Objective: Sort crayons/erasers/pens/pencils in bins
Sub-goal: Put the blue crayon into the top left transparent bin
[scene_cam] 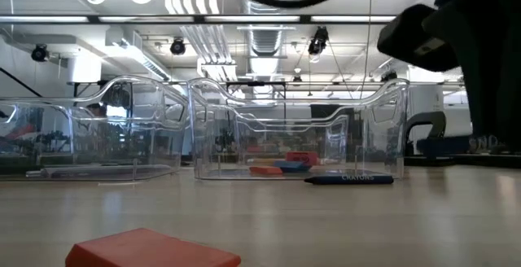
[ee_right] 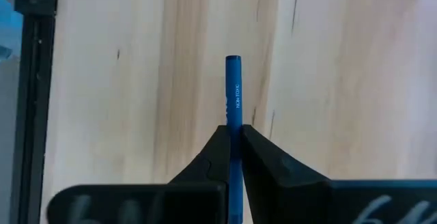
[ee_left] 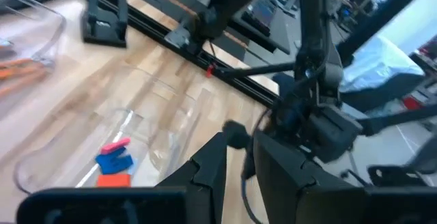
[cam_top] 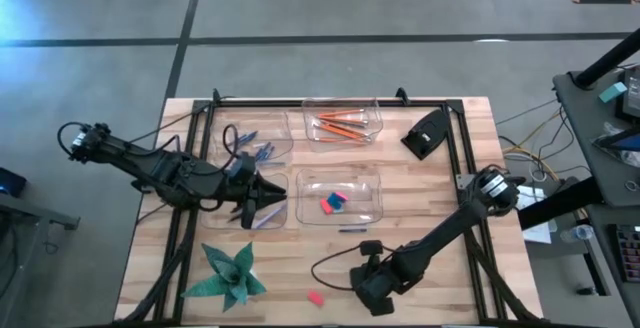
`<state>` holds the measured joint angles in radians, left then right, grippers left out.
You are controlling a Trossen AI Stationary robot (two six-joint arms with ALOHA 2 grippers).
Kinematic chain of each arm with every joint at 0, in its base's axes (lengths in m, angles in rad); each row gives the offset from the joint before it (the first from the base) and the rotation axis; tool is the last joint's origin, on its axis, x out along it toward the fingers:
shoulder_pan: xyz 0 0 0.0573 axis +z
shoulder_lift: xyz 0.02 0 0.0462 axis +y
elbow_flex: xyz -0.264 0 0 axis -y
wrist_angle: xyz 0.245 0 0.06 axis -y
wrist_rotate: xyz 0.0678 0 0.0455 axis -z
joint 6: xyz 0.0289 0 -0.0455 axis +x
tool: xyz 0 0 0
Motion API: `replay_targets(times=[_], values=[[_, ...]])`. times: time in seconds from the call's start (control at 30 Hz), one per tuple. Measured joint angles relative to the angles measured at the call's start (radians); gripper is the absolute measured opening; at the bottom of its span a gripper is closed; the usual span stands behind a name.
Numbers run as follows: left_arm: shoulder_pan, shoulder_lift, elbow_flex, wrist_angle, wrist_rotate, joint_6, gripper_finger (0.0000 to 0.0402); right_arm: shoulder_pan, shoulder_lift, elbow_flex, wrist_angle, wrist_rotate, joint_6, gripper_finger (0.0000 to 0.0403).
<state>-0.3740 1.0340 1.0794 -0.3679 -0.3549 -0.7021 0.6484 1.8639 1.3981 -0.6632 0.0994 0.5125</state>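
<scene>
My right gripper [ee_right: 233, 132] is shut on a blue crayon [ee_right: 233, 87] near the table's front edge [cam_top: 372, 290]. My left gripper [cam_top: 275, 204] hovers over the near-left bin [cam_top: 236, 220], its fingers a little apart [ee_left: 239, 156] with nothing seen between them. The far-left bin [cam_top: 286, 156] holds blue crayons [cam_top: 262, 151]. Orange pencils [cam_top: 340, 125] lie in the far-right bin [cam_top: 378, 108], and erasers [cam_top: 333, 203] in the near-right bin [cam_top: 300, 183]. Another crayon [scene_cam: 350, 179] lies flat on the wood in front of that bin. A red eraser [cam_top: 316, 297] lies flat near the front edge. My right gripper pinches the blue crayon between its two fingertips [ee_right: 217, 145], on the shaft [ee_right: 233, 118] back from the free end. The fingers come from above, slanting down. The crayon's free end [ee_right: 233, 61] sticks out past the fingertips over bare wood.
A green folded-paper star [cam_top: 232, 273] sits at the front left. A black block [cam_top: 425, 133] lies at the back right. Black frame rails [cam_top: 465, 148] run along the table's sides and back. A black cable [cam_top: 335, 260] loops in the air beside my right gripper.
</scene>
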Motion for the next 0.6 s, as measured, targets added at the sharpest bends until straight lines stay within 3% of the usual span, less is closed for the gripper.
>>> replay_targets(times=[0.27,0.4,0.6], values=[[0.001,0.035,0.000,0.001,0.113,-0.001,0.0071,0.002,-0.095,-0.003,-0.040,0.006,-0.027,0.0013],[0.000,0.068,0.000,0.001,0.194,0.004,0.0101,0.002,-0.161,-0.004,-0.044,0.018,-0.027,0.0013],[0.000,0.092,0.000,0.006,0.198,0.099,0.0158,0.002,-0.263,-0.005,-0.045,0.093,-0.014,0.0013]])
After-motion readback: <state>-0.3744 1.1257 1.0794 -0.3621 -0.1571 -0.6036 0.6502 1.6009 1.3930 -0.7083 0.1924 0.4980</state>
